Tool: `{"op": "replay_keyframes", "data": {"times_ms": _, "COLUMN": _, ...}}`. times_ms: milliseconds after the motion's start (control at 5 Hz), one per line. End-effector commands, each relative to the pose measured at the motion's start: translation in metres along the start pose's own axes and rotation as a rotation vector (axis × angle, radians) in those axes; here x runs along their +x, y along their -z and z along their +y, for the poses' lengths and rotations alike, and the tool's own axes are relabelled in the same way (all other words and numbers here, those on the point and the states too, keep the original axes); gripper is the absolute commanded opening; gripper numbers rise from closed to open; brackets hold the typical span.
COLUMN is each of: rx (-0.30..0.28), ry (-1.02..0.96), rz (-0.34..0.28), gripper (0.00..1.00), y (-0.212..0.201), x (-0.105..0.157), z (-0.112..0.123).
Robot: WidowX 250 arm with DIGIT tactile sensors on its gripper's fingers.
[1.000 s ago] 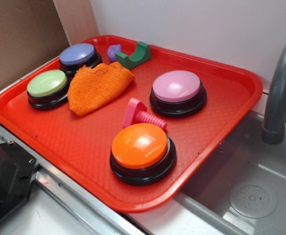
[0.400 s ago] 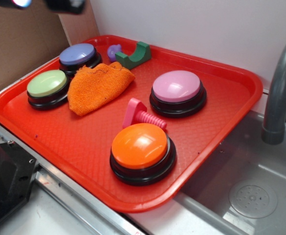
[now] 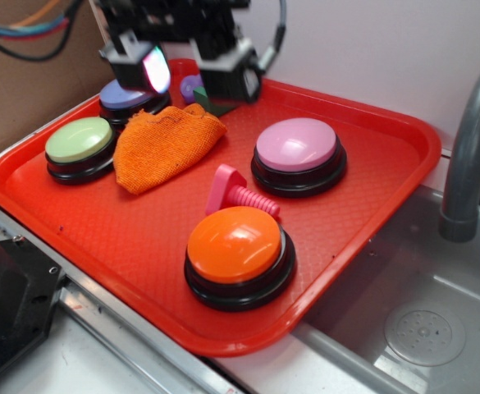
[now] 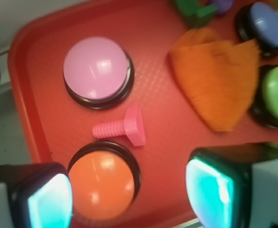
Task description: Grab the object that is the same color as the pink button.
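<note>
The object, a small hot-pink toy bolt, lies on its side on the red tray between the pink button and an orange button. My gripper hangs open in the air over the tray's middle, well above the bolt. Nothing is between its fingers. In the wrist view the bolt shows ahead of the jaws, and the orange button sits between them, far below.
A green button and a purple button stand at the tray's left. A lilac piece and a green block lie at the back, partly hidden by the gripper. A grey faucet and a sink are on the right.
The gripper has come into view from the upper left and moved down and right over the middle of the tray. The objects on the tray have not moved.
</note>
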State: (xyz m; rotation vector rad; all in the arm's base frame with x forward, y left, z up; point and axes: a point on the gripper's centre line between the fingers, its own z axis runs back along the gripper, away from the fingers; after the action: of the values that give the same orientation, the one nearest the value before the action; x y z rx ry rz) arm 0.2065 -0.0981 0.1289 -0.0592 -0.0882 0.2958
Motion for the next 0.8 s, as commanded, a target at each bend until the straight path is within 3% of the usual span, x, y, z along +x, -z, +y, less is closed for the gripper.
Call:
{"op": "replay_keyframes", "data": {"times_ms": 0, "rx": -0.046, "ry": -0.03, "rz": 0.021, "gripper": 1.0, "y": 0.039, "x": 0.012, "z": -0.003}}
{"op": "replay_keyframes", "data": {"times_ms": 200, "rx": 0.051, "ry": -0.045, "rz": 0.047, "gripper": 1.0, "y": 0.062, "x": 0.011, "z": 0.007}}
{"op": "replay_keyframes", "data": {"times_ms": 600, "rx": 0.046, "ry": -0.052, "rz": 0.058, "gripper": 1.0, "y": 0.075, "x": 0.011, "z": 0.013}}
